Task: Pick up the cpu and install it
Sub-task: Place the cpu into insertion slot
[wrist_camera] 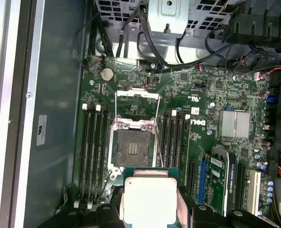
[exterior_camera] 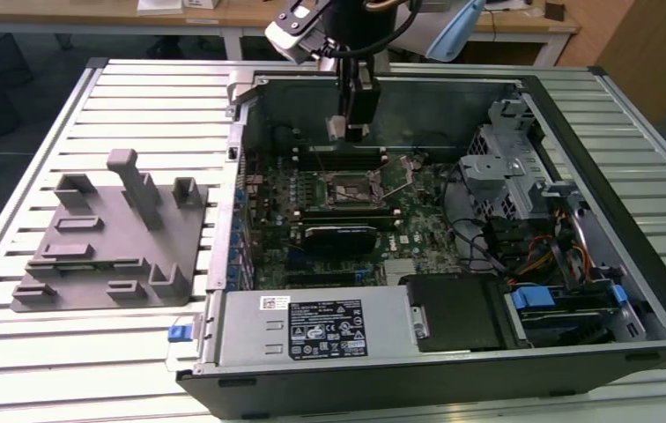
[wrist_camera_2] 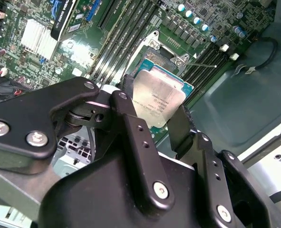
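Observation:
My gripper (exterior_camera: 349, 123) hangs inside the open computer case, shut on the cpu (exterior_camera: 340, 129), a flat square chip with a pale silvery top. In both wrist views the cpu (wrist_camera_2: 159, 100) (wrist_camera: 149, 194) sits between the black fingers (wrist_camera_2: 184, 127) (wrist_camera: 189, 205), held by two opposite edges. It hovers above the motherboard, a little to the back of the open cpu socket (exterior_camera: 352, 187) (wrist_camera: 132, 148). The socket's metal load frame (wrist_camera: 136, 107) is swung open and the socket holds nothing.
The black case (exterior_camera: 650, 264) lies open on a slatted metal table (exterior_camera: 27, 352). A grey plastic fixture with posts (exterior_camera: 110, 238) stands at the exterior view's left. Memory slots (wrist_camera: 92, 152) flank the socket. A drive cage (exterior_camera: 509, 167), cables and a power supply (exterior_camera: 309, 326) crowd the case.

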Motion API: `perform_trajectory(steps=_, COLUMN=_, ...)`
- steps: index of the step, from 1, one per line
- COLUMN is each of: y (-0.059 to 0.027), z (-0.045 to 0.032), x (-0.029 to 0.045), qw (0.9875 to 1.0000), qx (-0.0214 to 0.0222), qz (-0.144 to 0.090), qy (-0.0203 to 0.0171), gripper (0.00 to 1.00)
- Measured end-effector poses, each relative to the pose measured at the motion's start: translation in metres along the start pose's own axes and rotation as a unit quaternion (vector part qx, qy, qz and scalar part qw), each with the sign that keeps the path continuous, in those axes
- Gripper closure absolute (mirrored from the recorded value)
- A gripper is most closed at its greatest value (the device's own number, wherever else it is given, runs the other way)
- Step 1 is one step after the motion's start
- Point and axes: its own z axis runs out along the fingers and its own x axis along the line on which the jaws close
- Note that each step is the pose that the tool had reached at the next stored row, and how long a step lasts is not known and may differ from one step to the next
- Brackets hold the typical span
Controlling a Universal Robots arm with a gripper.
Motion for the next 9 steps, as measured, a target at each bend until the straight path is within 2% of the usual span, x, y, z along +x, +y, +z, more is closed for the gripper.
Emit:
perform_trajectory(steps=3, y=0.0000, z=0.0030, x=0.0008, qw=1.0000, qx=0.0000, qz=0.000, qy=0.0000, gripper=0.47)
perform_trajectory(steps=9, y=0.0000, z=0.0041, x=0.0011, qw=1.0000, qx=0.0000, qz=0.000, qy=0.0000, gripper=0.47)
